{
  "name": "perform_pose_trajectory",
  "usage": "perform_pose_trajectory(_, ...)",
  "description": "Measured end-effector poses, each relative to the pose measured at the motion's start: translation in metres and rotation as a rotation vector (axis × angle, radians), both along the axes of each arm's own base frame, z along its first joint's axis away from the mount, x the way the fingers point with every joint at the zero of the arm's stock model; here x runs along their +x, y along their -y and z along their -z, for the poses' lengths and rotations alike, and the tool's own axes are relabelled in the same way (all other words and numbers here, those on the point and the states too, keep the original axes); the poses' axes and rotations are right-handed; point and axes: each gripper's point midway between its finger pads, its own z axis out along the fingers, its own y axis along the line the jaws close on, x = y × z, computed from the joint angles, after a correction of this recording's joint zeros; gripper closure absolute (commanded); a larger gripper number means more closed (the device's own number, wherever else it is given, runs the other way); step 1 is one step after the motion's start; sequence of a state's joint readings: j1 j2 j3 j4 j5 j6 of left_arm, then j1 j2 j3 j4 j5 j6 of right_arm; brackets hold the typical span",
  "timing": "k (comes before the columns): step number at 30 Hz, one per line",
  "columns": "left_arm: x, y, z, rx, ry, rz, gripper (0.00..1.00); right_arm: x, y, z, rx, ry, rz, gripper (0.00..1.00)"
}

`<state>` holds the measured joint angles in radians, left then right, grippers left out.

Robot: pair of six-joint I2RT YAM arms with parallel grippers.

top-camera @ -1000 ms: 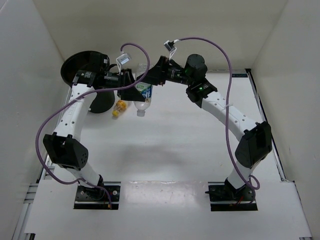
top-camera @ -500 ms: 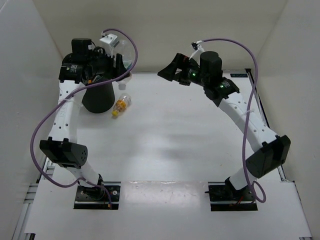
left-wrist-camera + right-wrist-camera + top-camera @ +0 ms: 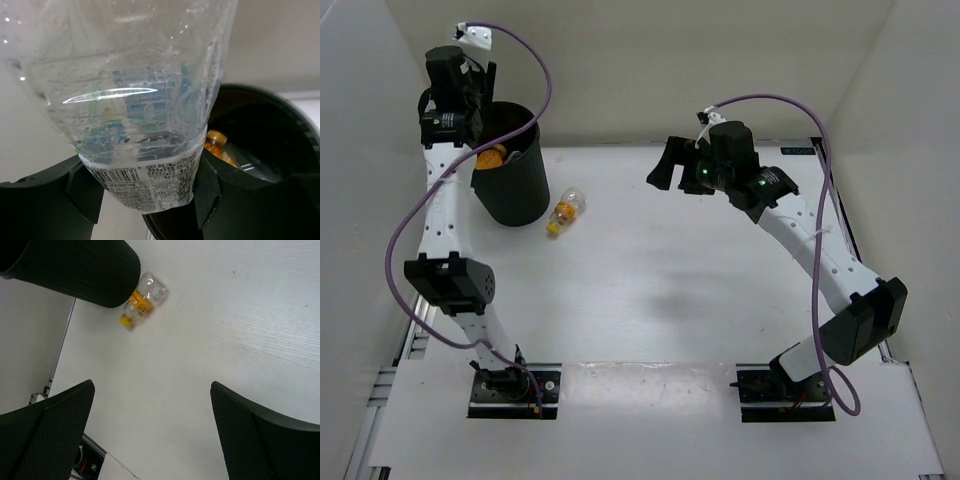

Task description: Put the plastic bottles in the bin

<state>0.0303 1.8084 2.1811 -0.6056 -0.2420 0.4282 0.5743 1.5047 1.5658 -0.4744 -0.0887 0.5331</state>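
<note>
Hanging up by the bin (image 3: 510, 195) rim, the left gripper (image 3: 145, 187) is pinching the blue-green-labelled bottle (image 3: 130, 100) near its label end, a bit off to one side of the opening. Looks like the drop step; next it needs to get over the mouth and let go. An orange-filled bottle (image 3: 217, 142) is already inside. The right gripper (image 3: 151, 387) hovers over the table (image 3: 670, 280), spread wide and holding nothing. The yellow-capped bottle (image 3: 142, 299) lies just beside the bin wall with nothing blocking it.

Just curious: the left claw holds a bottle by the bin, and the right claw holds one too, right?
Not quite. The right claw is open and empty, as the right wrist view shows. The left claw does hold a bottle by the bin.
</note>
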Motion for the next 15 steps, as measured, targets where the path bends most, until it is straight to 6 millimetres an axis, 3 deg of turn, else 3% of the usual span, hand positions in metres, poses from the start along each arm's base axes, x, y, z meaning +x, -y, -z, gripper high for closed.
perform_pose_trajectory(2,0.012,-0.012,0.025,0.02,-0.057,-0.041,0.48,-0.002,-0.002,0.001,-0.01,0.003,-0.01,0.0)
perform_pose_trajectory(5,0.023,-0.018,0.066,0.047,-0.149,-0.084,0.38,-0.003,-0.001,0.003,-0.022,0.006,-0.013,0.0)
perform_pose_trajectory(7,0.022,-0.021,0.093,0.066,-0.221,-0.105,0.17,-0.005,0.001,0.007,-0.034,-0.001,-0.015,0.0)
perform_pose_trajectory(8,0.02,-0.022,0.103,0.075,-0.25,-0.111,0.03,-0.005,0.001,0.008,-0.038,-0.003,-0.016,0.0)
perform_pose_trajectory(11,0.015,-0.023,0.118,0.082,-0.293,-0.126,0.0,-0.006,0.003,0.01,-0.051,0.0,-0.019,0.0)
perform_pose_trajectory(15,0.003,-0.024,0.11,0.081,-0.284,-0.147,0.0,-0.006,0.004,0.01,-0.058,0.0,-0.02,0.0)
